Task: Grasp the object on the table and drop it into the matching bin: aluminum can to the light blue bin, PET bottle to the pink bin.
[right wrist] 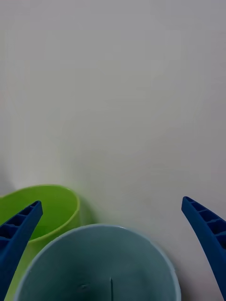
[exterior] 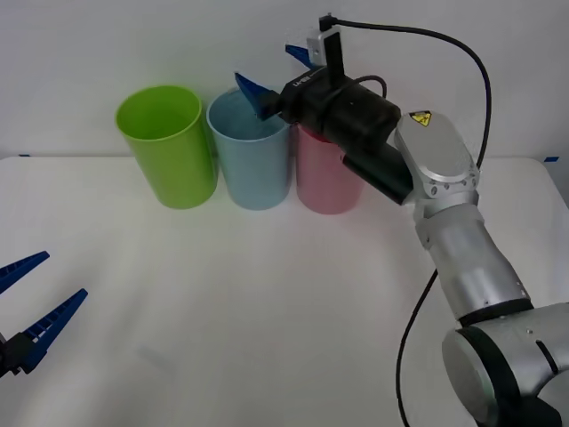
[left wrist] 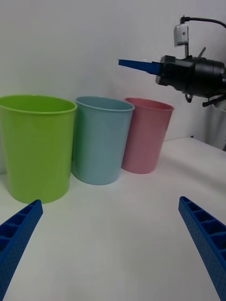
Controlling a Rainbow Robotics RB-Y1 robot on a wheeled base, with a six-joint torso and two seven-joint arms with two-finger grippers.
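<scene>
my right gripper (exterior: 277,73) hangs spread wide over the light blue bin (exterior: 252,165), nothing in it; guessing drop's done; left gripper (exterior: 31,298) idles open well above the table (exterior: 267,311)

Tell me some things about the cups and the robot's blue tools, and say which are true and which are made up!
1. Three bins stand in a row on the table. True.
2. The light blue bin stands between the lime green bin and the pink bin. True.
3. The right tool hangs above the lime green bin. False: it hangs above the light blue bin, fingers apart.
4. The right tool grips a can. False: nothing sits between its fingers.
5. The left tool is open, well above the table, away from the bins. True.
</scene>
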